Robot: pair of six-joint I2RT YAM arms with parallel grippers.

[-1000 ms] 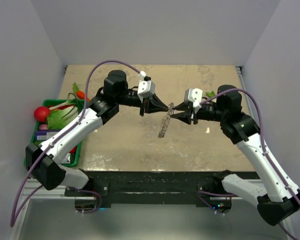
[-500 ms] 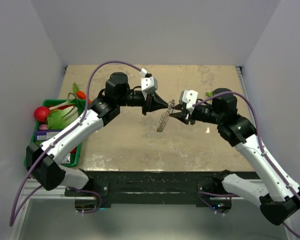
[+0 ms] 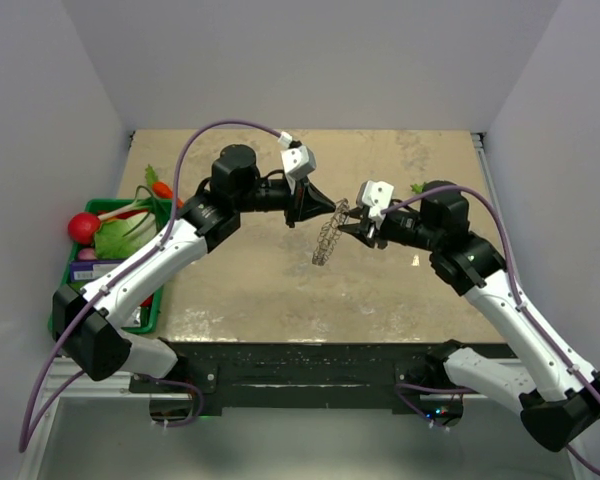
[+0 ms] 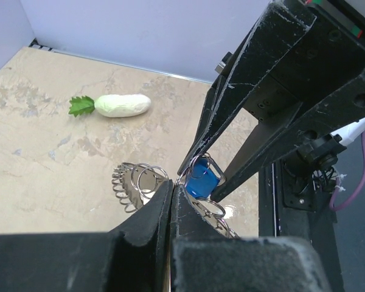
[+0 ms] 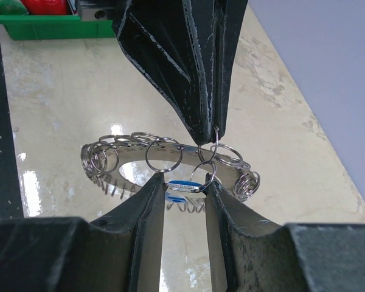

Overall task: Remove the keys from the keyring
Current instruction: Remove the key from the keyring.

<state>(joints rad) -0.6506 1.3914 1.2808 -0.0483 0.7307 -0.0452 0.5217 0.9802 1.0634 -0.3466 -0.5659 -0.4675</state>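
From where I stand, the small key [image 5: 184,185] is partly hidden. Much of its bright blue head shows between the fingers of the right gripper [image 5: 184,182], which are pinched on it. Its blade is covered, and I cannot tell whether it hangs on one of the little rings. From above the key is too small to pick out at all. The left gripper [image 4: 172,187] has its fingers pressed flat together, their tip nipping a thin wire ring at the top of the keyring [image 5: 134,141]. Its own fingers cut off the near part of the loop in the left wrist view. The keyring is a grey metal loop strung with many small wire rings, coil-like along its edge. It is held up over the middle of the table [image 3: 250,290], between the two meeting fingertips. Seen from above it is a narrow strip slanting from the fingertips down toward the near left. From the right wrist it opens into a wide oval lying left to right. A white radish [image 4: 121,104] lies well apart on the table.
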